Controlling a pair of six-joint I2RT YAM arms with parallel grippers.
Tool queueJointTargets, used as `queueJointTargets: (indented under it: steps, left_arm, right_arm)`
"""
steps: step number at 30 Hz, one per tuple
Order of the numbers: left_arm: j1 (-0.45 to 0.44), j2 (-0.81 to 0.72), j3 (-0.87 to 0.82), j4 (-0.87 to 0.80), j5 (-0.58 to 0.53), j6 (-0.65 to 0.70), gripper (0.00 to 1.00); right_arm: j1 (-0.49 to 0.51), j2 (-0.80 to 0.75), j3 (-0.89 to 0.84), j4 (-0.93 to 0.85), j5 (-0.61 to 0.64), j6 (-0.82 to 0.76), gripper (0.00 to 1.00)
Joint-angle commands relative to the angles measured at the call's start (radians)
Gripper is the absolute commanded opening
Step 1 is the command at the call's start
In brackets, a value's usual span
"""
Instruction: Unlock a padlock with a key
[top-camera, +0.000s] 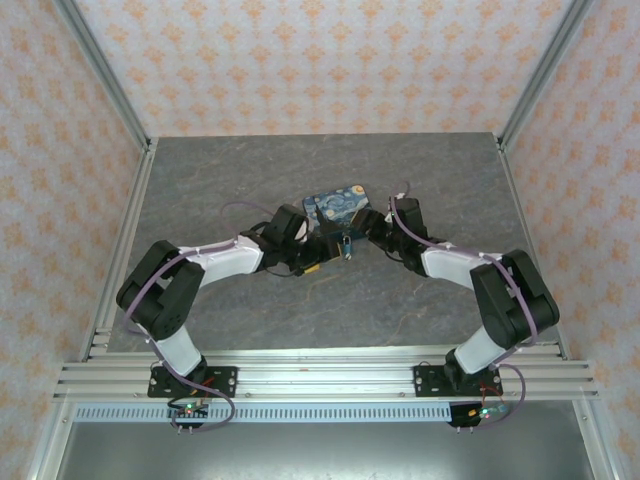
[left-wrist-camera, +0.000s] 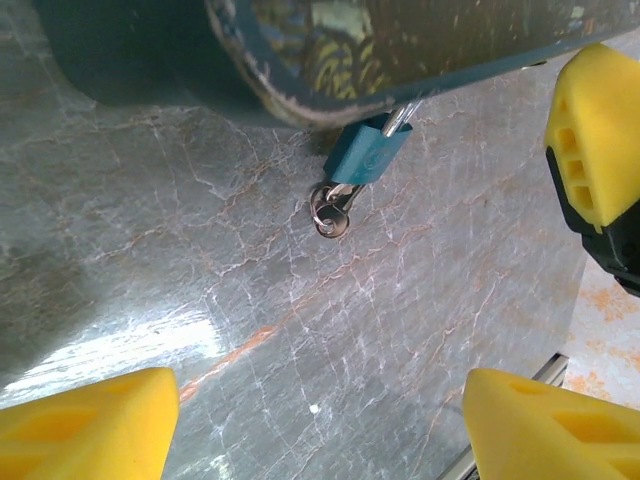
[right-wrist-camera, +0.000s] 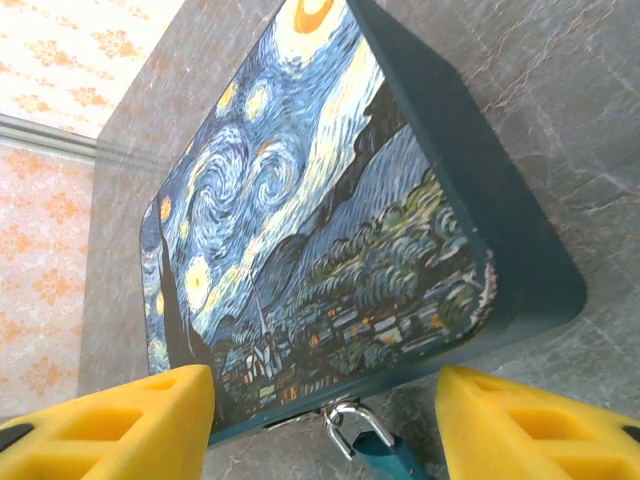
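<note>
Two grippers, left (left-wrist-camera: 320, 430) and right (right-wrist-camera: 325, 405), are being held close together, open, with nothing clamped. The padlock (left-wrist-camera: 365, 152) is being hung by its shackle from the box (left-wrist-camera: 420, 40) edge. In the left wrist view its long axis is slanting, with the key (left-wrist-camera: 338, 197) end pointing lower-left.

Teal padlock (left-wrist-camera: 366, 156), silvery key (left-wrist-camera: 329, 209), blue-and-yellow swirl-print box (right-wrist-camera: 300, 250), yellow fingers (left-wrist-camera: 90, 425), grey veined table (left-wrist-camera: 300, 330)

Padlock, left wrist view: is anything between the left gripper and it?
Nothing visible does. Bare table lies between the open left gripper and the padlock, which hangs at the painted box's edge. The key, on its ring, sits at the padlock's near end, facing the gripper.
</note>
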Motion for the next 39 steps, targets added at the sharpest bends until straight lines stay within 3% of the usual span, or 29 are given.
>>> queueJointTargets:
  steps: [1,10,18,39]
  left_arm:
    - [0.013,-0.064,0.050,-0.062,-0.060,0.048,0.76]
    - [0.073,-0.143,0.119,-0.162,-0.186,0.130,0.77]
    - [0.110,-0.195,0.152,-0.201,-0.310,0.183,0.78]
    - [0.137,-0.116,0.164,-0.174,-0.312,0.182,0.78]
  right_arm:
    - [0.001,-0.047,-0.037,0.036,-0.046,-0.018,0.60]
    - [0.000,-0.064,-0.182,0.124,-0.100,-0.036,0.56]
    - [0.001,-0.037,-0.203,0.133,-0.105,-0.065,0.53]
    - [0.032,0.140,-0.100,0.185,-0.140,-0.126,0.39]
